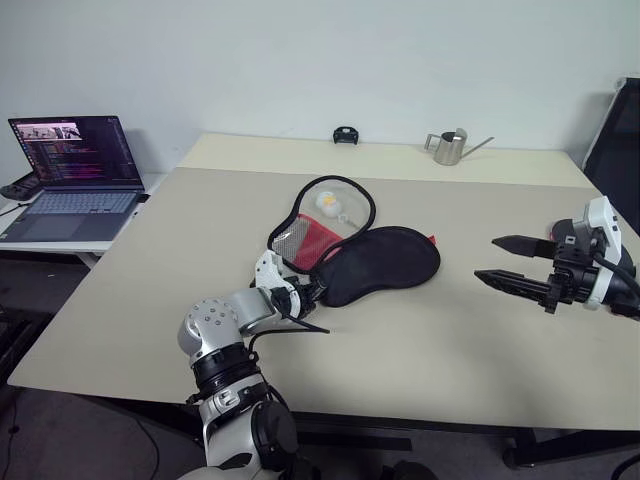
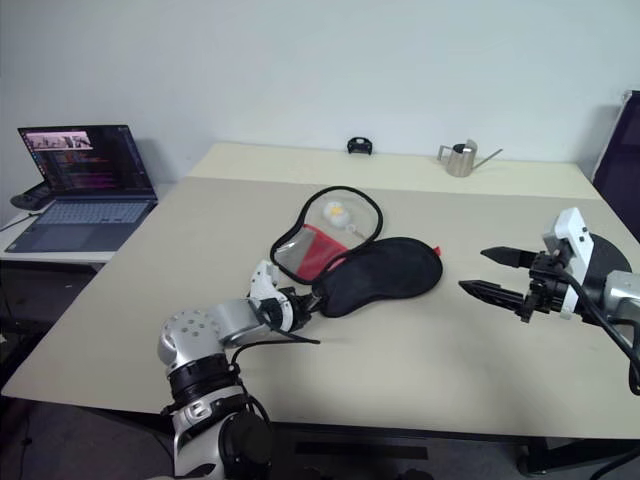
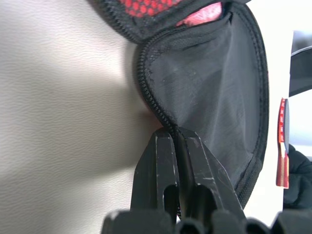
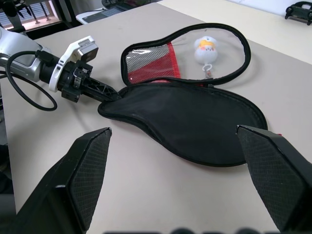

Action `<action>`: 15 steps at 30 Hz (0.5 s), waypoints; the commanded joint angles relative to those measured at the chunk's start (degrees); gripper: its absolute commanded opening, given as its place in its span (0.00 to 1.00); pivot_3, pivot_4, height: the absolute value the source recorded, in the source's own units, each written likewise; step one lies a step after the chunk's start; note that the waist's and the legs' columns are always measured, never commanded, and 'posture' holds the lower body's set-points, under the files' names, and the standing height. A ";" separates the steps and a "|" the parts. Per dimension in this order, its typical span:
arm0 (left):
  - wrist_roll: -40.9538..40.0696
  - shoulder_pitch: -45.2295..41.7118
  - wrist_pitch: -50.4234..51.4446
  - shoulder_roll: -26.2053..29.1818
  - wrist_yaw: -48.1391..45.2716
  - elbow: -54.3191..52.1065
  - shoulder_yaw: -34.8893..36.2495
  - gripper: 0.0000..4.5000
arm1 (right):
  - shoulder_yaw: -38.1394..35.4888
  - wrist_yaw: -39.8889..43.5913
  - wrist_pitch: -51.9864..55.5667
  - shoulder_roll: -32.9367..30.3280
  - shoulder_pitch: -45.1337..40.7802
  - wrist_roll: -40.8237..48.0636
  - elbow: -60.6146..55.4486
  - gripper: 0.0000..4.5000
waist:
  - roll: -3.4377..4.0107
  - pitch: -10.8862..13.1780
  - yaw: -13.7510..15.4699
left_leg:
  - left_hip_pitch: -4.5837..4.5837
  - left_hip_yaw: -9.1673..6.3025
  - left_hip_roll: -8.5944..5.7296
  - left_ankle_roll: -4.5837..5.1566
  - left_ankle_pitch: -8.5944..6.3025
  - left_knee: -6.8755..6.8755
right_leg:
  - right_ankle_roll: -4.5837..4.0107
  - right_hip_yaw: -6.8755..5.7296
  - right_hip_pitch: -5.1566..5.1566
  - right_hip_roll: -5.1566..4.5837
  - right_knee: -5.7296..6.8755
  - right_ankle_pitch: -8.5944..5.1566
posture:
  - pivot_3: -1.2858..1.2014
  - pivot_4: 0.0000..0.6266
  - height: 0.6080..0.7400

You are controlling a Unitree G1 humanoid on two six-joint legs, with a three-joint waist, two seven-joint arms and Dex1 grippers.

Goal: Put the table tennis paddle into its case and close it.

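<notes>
The left gripper (image 1: 312,291) was clamped on the near-left, narrow end of the case (image 1: 385,262), mid-table, its long axis running from there to the far right. The right gripper (image 1: 506,262) hovered spread wide, well right of it.

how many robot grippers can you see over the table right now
2. The left gripper is shut on the case at its narrow near end; the right gripper hangs open to the case's right, apart from it.
</notes>
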 commanded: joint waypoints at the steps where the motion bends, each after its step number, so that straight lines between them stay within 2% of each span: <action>1: -3.31 -2.32 -0.70 -7.69 0.18 -0.64 -0.84 0.00 | -1.83 -0.36 -0.44 -0.86 -0.57 0.93 -1.99 1.00 | 0.00 0.00 0.00 | 0.00 0.00 0.00 -0.01 0.00 0.00 | 0.00 0.00 0.00 0.00 0.00 0.00 | 0.52 0.24 1.00; 3: -4.17 -2.45 -1.47 -8.76 0.35 -0.55 -1.93 0.00 | -1.45 -0.50 -0.49 -0.68 -0.94 0.89 -1.93 1.00 | 0.00 0.00 0.00 | -0.01 -0.01 0.00 -0.01 0.01 0.00 | 0.00 -0.01 0.00 0.00 0.00 0.00 | 0.52 0.24 1.00; 6: -5.32 -2.03 -2.45 -9.20 0.96 -0.65 -3.12 0.16 | -1.34 -0.54 -0.46 -0.65 -1.07 0.96 -1.98 1.00 | 0.00 0.00 0.01 | 0.00 -0.01 -0.01 -0.02 0.01 0.00 | 0.00 -0.01 0.01 0.00 -0.01 0.00 | 0.52 0.24 1.00; 15: -9.99 -1.42 -1.51 -8.52 1.42 -0.72 -6.50 0.86 | -1.72 -0.96 -0.16 -0.57 -0.66 1.26 -2.37 1.00 | 0.00 0.00 0.01 | 0.00 -0.02 -0.01 -0.03 0.01 0.00 | 0.00 -0.01 0.01 0.00 -0.01 0.00 | 0.52 0.24 1.00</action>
